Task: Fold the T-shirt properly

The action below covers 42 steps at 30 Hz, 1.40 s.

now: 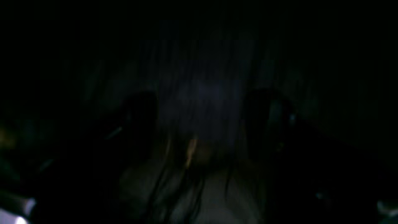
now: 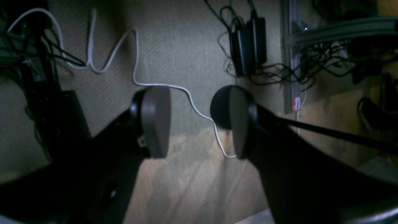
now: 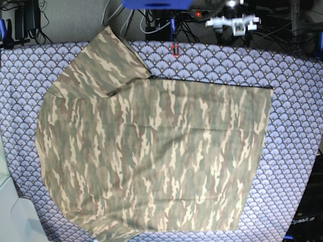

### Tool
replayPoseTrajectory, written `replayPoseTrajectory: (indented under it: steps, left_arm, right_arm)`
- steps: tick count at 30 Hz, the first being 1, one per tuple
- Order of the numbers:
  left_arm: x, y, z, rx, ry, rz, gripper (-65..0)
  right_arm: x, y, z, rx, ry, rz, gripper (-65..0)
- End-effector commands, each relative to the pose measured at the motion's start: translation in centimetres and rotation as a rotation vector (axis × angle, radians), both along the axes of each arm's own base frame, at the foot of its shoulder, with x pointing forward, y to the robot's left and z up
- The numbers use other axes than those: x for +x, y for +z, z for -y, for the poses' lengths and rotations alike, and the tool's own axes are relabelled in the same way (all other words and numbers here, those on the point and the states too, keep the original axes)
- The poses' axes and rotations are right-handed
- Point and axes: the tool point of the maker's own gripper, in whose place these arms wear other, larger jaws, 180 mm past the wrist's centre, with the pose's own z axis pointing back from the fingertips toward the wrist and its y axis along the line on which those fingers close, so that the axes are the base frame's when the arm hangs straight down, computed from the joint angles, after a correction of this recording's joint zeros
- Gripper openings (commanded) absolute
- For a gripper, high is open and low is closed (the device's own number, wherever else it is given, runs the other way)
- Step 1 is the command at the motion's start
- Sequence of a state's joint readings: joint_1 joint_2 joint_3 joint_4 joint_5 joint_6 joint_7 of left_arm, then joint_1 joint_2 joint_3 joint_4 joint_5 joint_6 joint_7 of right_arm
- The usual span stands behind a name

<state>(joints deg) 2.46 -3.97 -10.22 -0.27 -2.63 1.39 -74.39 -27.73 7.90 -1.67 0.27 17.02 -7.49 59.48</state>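
The camouflage T-shirt (image 3: 151, 156) lies spread out flat over most of the purple-grey tablecloth (image 3: 298, 126), with one sleeve (image 3: 103, 63) pointing to the far left. Only my left gripper shows in the base view. In the right wrist view my right gripper (image 2: 192, 105) is open, its grey pads (image 2: 157, 121) far apart with nothing between them, and the tan floor lies below. The left wrist view is almost black. My left gripper (image 1: 200, 121) appears as two dark fingers standing apart over faint streaked cloth (image 1: 202, 199).
Beyond the right gripper are a white cable (image 2: 136, 62), black power adapters (image 2: 248, 43) with tangled wires, and an aluminium frame post (image 2: 289, 56). Equipment and cables line the table's far edge (image 3: 232, 22). A pale surface (image 3: 15, 217) sits at the near left.
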Motion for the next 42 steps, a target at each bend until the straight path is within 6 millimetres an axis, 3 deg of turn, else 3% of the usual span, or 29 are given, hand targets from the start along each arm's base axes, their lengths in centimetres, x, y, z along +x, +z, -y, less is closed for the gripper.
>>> replayPoseTrajectory:
  steps: [1, 3, 5, 9, 14, 18, 30, 33, 35, 42]
  left_arm:
    - [2.2, 1.0, -0.4, 0.004, -0.001, 0.055, -21.5]
    - [3.7, 1.7, -0.4, 0.006, 0.0, 0.094, -21.5]
    - [3.5, 1.6, -0.4, 0.006, -0.002, 0.091, -21.5]
    - [0.1, 0.4, 0.2, -0.003, -0.006, 0.025, -21.5]
    - [-7.3, -1.8, 1.6, -0.028, 0.001, -0.137, -21.5]
    - [-9.1, -3.7, 1.9, -0.053, 0.013, -0.256, -21.5]
    - [-16.8, -4.3, 4.7, -0.103, 0.014, -0.393, -21.5]
    - [-18.3, -3.4, 4.8, -0.096, 0.019, -0.374, -21.5]
    - [-18.4, -2.3, 4.8, -0.083, 0.013, -0.32, -21.5]
    - [-18.9, -2.2, 4.7, -0.083, 0.02, -0.326, -21.5]
  right_arm:
    - [-1.8, 1.2, 0.6, -0.017, 0.008, -0.001, -36.7]
    - [-1.9, 2.1, 0.4, -0.025, 0.03, 0.035, -36.7]
    - [-2.4, 2.5, 0.4, -0.027, 0.037, 0.038, -36.7]
    - [-2.7, 2.6, 0.5, -0.028, 0.037, 0.029, -36.7]
    - [-2.4, 2.4, 0.4, -0.025, 0.04, 0.033, -36.7]
    - [-2.4, 2.3, 0.4, -0.023, 0.04, 0.03, -36.7]
    - [-0.8, 1.9, 0.3, -0.022, 0.042, 0.062, -36.7]
    - [0.0, 3.0, -0.1, -0.033, 0.074, 0.141, -36.7]
    - [-0.5, 3.6, -0.2, -0.037, 0.086, 0.153, -36.7]
    - [-1.2, 4.4, -0.4, -0.042, 0.094, 0.164, -36.7]
